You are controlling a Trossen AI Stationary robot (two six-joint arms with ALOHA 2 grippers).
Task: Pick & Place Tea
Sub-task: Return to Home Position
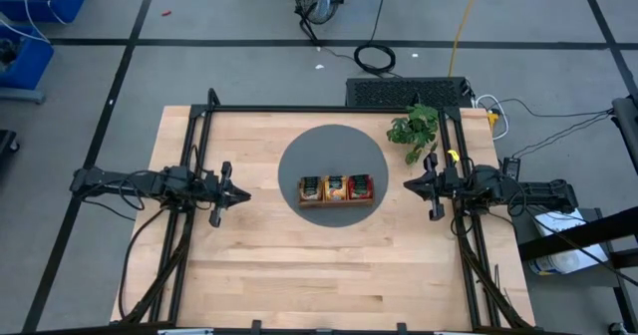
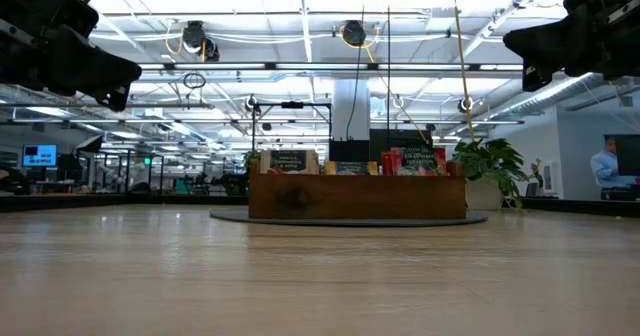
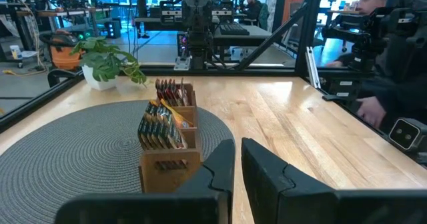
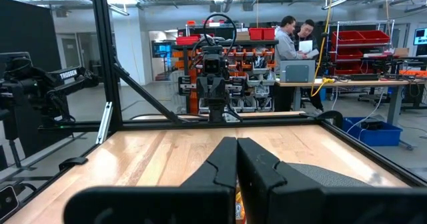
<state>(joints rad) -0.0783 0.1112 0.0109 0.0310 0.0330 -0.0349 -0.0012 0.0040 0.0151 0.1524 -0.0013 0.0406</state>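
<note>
The tea sachets stand upright on their lower edges in a brown wooden three-compartment tray [image 1: 336,199]: pale ones [image 1: 312,186], orange-yellow ones [image 1: 336,186] and red ones [image 1: 359,186]. The tray sits on a round grey mat [image 1: 332,146] at the table's middle. My left gripper [image 1: 242,194] hovers level to the left of the mat, shut and holding nothing, pointing at the tray [image 3: 170,164]. My right gripper [image 1: 407,184] hovers level at the mat's right edge, shut and holding nothing. In the right wrist view its fingers [image 4: 220,164] hide most of the tray.
A small potted plant [image 1: 414,128] stands at the back right, just beyond the mat. Black frame rails [image 1: 194,156] run along the table's left and right sides. Bare wood [image 1: 329,265] lies in front of the mat. People [image 4: 297,37] are in the room beyond.
</note>
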